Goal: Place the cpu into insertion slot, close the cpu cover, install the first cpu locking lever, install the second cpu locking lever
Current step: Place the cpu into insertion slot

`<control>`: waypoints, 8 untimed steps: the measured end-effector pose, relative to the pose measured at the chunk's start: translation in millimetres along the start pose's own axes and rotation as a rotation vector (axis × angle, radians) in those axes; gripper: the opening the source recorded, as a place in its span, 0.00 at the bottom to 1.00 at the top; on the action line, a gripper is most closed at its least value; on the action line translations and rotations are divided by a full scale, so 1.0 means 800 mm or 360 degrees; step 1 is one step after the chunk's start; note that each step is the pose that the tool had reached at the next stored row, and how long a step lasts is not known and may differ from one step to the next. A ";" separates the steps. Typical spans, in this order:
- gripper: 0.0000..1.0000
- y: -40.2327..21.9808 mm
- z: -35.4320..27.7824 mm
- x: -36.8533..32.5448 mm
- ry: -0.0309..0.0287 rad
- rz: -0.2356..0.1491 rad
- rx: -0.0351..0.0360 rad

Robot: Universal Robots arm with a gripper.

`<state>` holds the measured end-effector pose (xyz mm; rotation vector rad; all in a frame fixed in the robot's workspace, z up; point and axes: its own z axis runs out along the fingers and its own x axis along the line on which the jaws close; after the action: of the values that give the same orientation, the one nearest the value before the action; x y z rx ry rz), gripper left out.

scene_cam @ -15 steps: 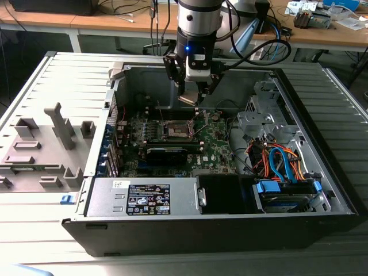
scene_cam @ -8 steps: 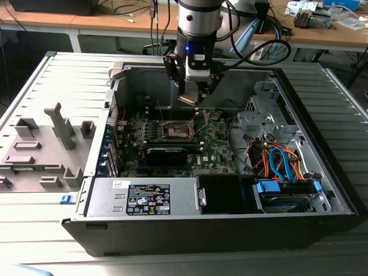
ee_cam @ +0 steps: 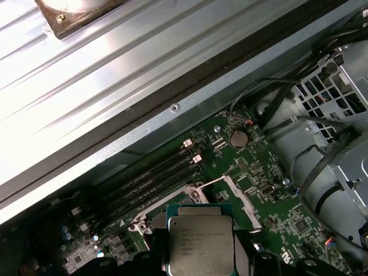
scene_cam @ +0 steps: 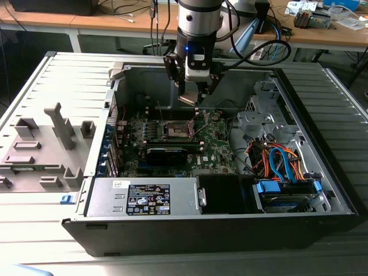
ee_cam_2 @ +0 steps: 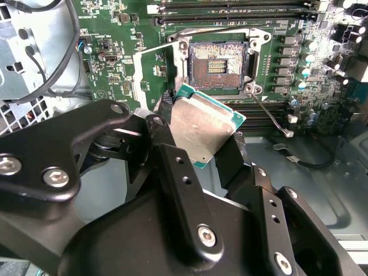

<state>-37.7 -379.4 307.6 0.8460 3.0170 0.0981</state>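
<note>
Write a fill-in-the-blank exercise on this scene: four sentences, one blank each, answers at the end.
1. The hand is ____ on the cpu.
2. In the exterior view, the cpu hangs ____ the insertion slot, not in it.
3. The insertion slot holds ____ yet.
4. The motherboard around the slot is coloured ____.

Missing words: shut; above; nothing; green.

One cpu (ee_cam_2: 204,127), one insertion slot (ee_cam_2: 217,61), one green motherboard (scene_cam: 216,144), one open computer case (scene_cam: 230,227), one pincer (scene_cam: 192,95).
</note>
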 end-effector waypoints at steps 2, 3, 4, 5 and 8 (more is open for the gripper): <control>0.55 0.0000 0.0001 0.0000 -0.00004 0.0005 0.0000; 0.55 0.0000 0.0001 0.0000 -0.00005 0.0006 0.0000; 0.55 0.0000 0.0001 0.0000 -0.00006 0.0007 0.0000; 0.55 0.0000 0.0002 0.0000 -0.00007 0.0009 0.0000; 0.55 0.0000 0.0002 0.0000 -0.00011 0.0014 0.0000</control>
<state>-37.7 -379.4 307.4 0.8592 3.0129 0.0976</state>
